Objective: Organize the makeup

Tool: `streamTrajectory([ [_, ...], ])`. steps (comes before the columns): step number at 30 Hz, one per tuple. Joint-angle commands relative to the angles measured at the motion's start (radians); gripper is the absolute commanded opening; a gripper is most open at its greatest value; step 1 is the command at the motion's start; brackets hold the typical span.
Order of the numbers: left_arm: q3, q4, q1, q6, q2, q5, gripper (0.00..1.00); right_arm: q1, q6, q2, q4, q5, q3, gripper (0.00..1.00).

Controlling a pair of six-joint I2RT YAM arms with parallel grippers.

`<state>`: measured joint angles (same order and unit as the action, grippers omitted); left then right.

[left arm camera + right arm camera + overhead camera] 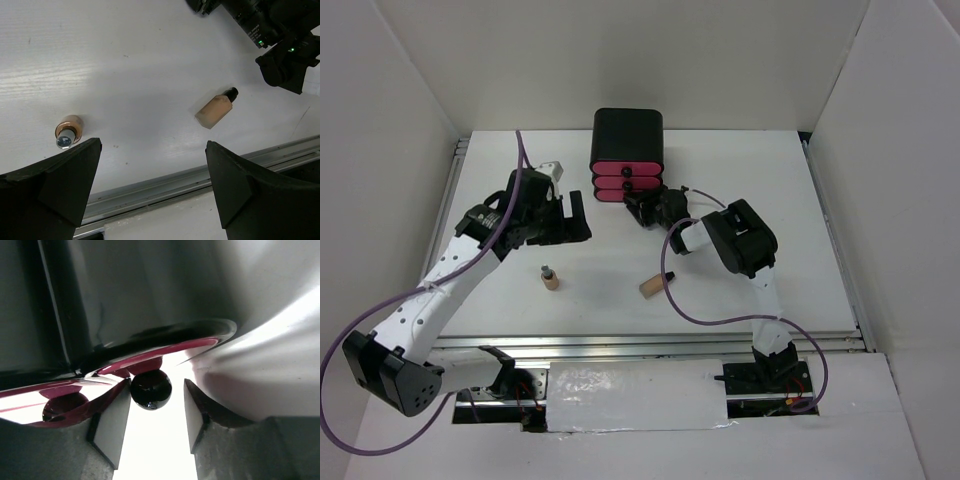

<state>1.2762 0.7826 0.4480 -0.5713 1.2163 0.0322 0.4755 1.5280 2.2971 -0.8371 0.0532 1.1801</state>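
Two beige bottles are on the table: one stands upright (pixel 550 278), the other lies on its side (pixel 652 284). Both show in the left wrist view, the upright one (pixel 67 131) and the lying one (pixel 216 109). My left gripper (pixel 575 225) is open and empty, held above the table behind the upright bottle; its jaws stand wide apart (pixel 152 170). My right gripper (pixel 645 208) is at the bottom pink drawer of the black box (pixel 628 135). Its fingers flank the drawer's black knob (pixel 151 389), the left pad touching it, a gap on the right. Compacts and sachets are out of view.
The black box with three pink drawers stands at the back middle of the table. A metal rail (pixel 200 175) runs along the table's near edge. White walls enclose the table on three sides. My right arm (pixel 280 35) shows at the top right of the left wrist view.
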Motion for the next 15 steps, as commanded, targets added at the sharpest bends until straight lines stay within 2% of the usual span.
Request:
streamTrajectory([
  [1, -0.018, -0.034, -0.003, 0.028, -0.035, -0.044, 0.99, 0.008, -0.006, -0.016, -0.010, -0.052, 0.021, 0.52],
  [7, -0.034, -0.028, -0.003, 0.034, -0.047, -0.052, 0.99, 0.005, -0.012, -0.008, -0.023, -0.052, 0.029, 0.32],
  [15, -0.052, -0.031, -0.003, 0.042, -0.064, -0.049, 0.99, 0.009, -0.020, -0.073, -0.088, -0.052, -0.065, 0.29],
])
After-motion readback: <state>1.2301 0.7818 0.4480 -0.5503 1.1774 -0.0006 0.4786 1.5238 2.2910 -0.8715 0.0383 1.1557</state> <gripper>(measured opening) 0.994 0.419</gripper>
